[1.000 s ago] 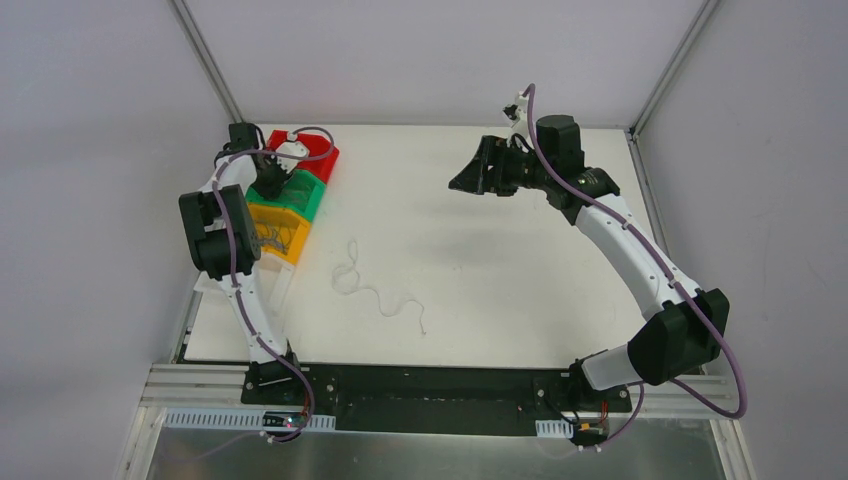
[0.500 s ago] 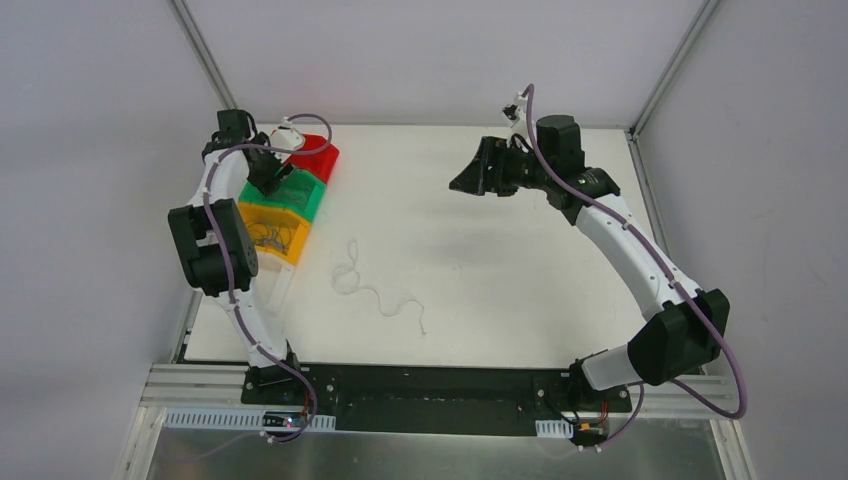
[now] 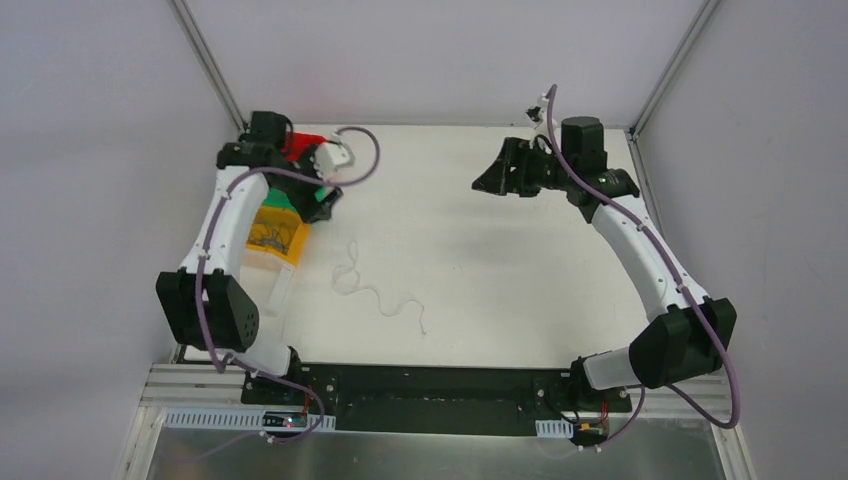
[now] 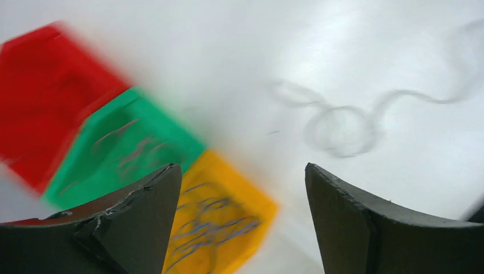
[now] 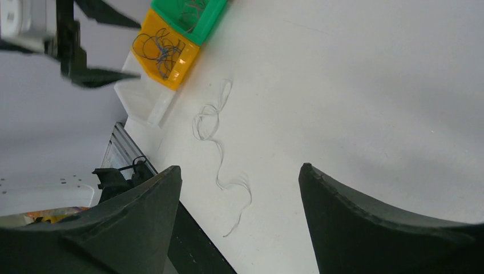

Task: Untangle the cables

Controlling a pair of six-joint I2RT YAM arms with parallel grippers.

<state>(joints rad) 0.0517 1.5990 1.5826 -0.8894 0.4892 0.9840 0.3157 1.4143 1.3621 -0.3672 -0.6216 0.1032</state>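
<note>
Along the left edge of the white worktop (image 3: 520, 290) stand three small bins in a row from the far left corner toward the near edge: one red bin (image 3: 296, 143), one green bin (image 5: 212, 24) and one yellow bin (image 5: 184, 67), with one white tray (image 5: 145, 98) next after the yellow one. The green bin holds a few thin wires. The yellow bin holds a dark blue-grey tangle (image 5: 161, 48) of curled wires; how many wires are in it cannot be told. The left gripper (image 4: 240, 171) hangs above the green bin with its two fingers spread wide and nothing between them; its wrist view is smeared by blur. To the right of the yellow bin and the tray, apart from both, one loose white cable (image 3: 372, 287) lies flat on the left half of the worktop. It is very thin, curls into a couple of small loops at its far end, then runs in soft waves toward the near edge. Over the far half of the worktop, a little right of the middle, the right gripper (image 5: 240, 169) hovers well above the surface, its fingers likewise spread apart and holding nothing.
</note>
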